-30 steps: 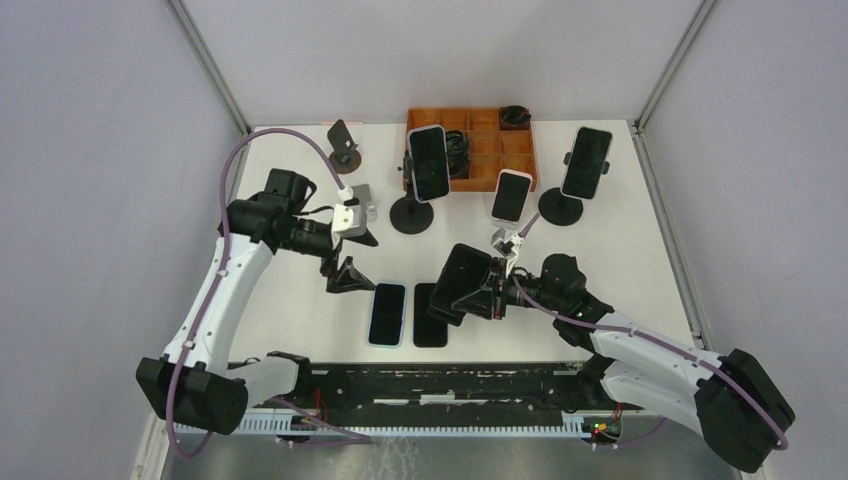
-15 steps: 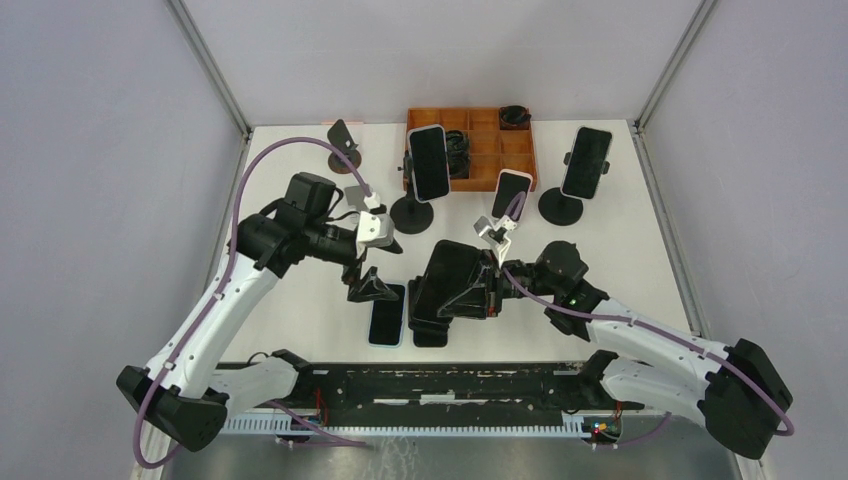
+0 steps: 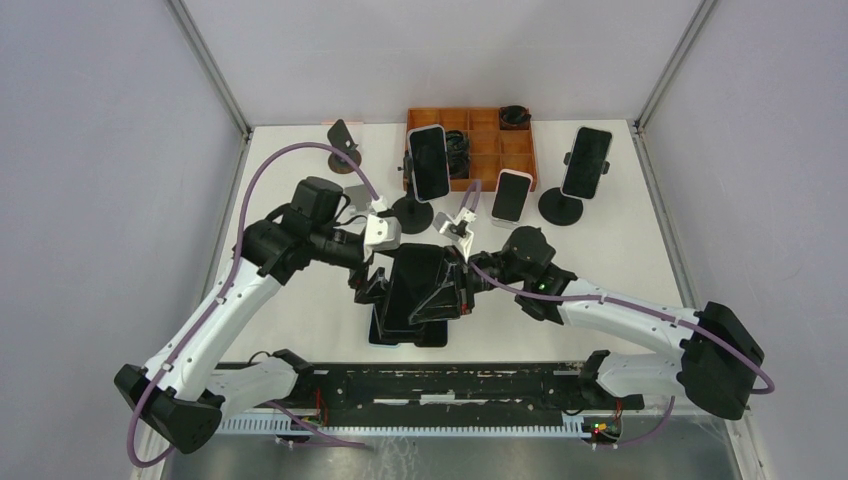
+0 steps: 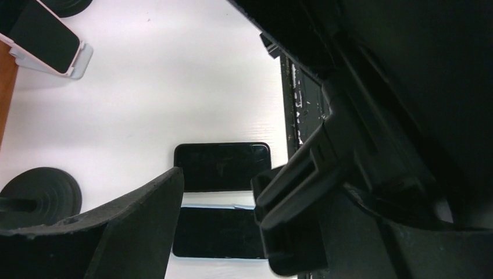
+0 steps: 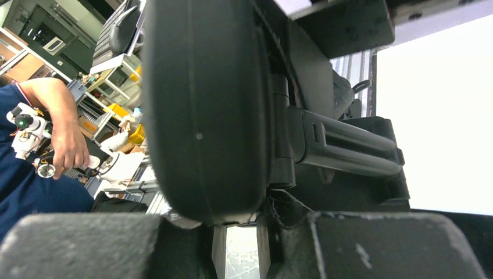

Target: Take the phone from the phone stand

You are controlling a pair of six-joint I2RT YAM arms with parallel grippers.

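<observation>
The phone (image 3: 412, 285) is clamped in the stand (image 5: 203, 110), so it's not out yet. Your right claw (image 3: 456, 292) pinches the stand's base, holding it off the table (image 3: 620, 260). Your left claw (image 3: 368, 286) is spread just left of the stand, gripping nothing. Two loose phones (image 4: 222, 165) lie under the stand. Remaining: grip the phone, pull it free.

The whole worktop (image 3: 620, 260) and both arms are taken in from a fixed point high above and behind the bases, looking steeply down. The left wrist view is taken from close behind the left tool (image 4: 218, 186), facing down onto two flat phones (image 4: 222, 165) near the front edge, a patch also covered from above. The right wrist view is set at the right tool (image 5: 232, 241), faces level and outward, and is almost filled by the phone stand (image 5: 203, 110).
</observation>
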